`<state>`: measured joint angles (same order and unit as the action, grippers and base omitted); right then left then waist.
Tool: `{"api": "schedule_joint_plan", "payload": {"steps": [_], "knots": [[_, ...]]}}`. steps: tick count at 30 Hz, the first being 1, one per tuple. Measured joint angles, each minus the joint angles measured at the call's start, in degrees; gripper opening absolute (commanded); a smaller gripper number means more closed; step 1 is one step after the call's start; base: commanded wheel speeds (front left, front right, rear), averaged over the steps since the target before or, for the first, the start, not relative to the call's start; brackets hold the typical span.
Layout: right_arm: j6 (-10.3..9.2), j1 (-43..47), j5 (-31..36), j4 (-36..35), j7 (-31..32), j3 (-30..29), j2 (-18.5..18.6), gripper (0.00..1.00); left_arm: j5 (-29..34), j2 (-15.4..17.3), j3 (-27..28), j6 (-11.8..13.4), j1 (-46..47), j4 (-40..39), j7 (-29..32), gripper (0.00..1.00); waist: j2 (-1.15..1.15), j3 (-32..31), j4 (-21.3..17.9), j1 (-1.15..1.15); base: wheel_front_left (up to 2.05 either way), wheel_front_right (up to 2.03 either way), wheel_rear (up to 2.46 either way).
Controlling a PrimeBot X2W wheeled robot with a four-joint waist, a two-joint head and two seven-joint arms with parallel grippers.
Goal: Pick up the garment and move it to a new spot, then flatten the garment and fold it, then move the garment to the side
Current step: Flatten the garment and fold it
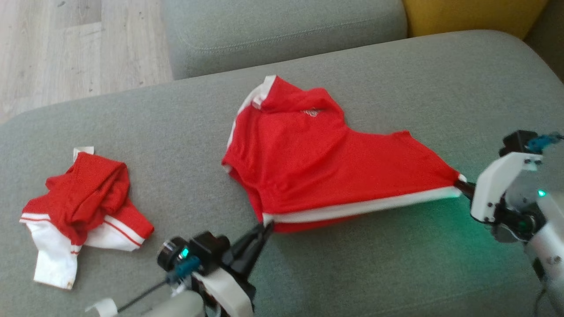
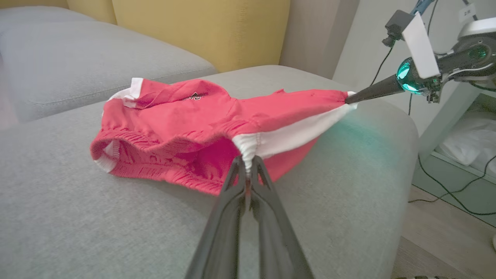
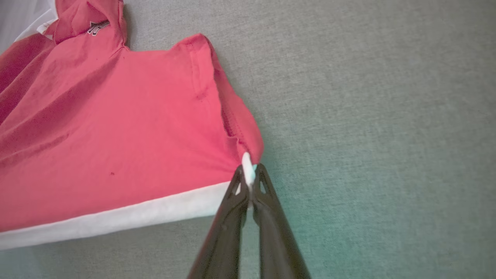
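1. Here the garment (image 1: 317,163) lies mid-sofa (image 1: 396,273), its white stripe pulled taut just above the cushion.
2. Left pincer (image 1: 267,226) is pressed together on the stripe's waistband end.
3. Right pincer (image 1: 461,181) pinches the stripe's hem corner.
4. A second red-and-white heap (image 1: 83,198) sits well apart, to the left.

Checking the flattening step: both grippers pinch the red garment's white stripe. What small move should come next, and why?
Probably lower both grippers slightly to lay the garment flat on the sofa. The left gripper and right gripper are shut on the ends of the white stripe, taut and seemingly lifted, while the far part is rumpled.
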<state>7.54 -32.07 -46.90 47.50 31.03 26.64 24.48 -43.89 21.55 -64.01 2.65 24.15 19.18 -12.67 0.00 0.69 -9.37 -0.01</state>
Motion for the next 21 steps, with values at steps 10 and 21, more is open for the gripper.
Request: {"api": "schedule_joint_plan", "payload": {"steps": [10, 21], "knots": [[-0.01, 2.4, 0.3, -8.0, -0.5, -7.0, 2.0, 0.00, 0.0, 0.1, -0.9, 2.6, -1.6, -5.5, 0.6, 0.00, 0.00, 0.7, 0.0, 0.01, 0.00, 0.00, 0.00], [-0.01, -5.2, 6.6, -11.4, -3.8, -13.2, -1.9, 0.00, 0.0, -1.2, 2.7, 3.3, 5.1, -6.1, 0.2, 0.00, 0.00, 6.3, 3.0, 0.02, 0.00, 0.00, 0.00]]}}
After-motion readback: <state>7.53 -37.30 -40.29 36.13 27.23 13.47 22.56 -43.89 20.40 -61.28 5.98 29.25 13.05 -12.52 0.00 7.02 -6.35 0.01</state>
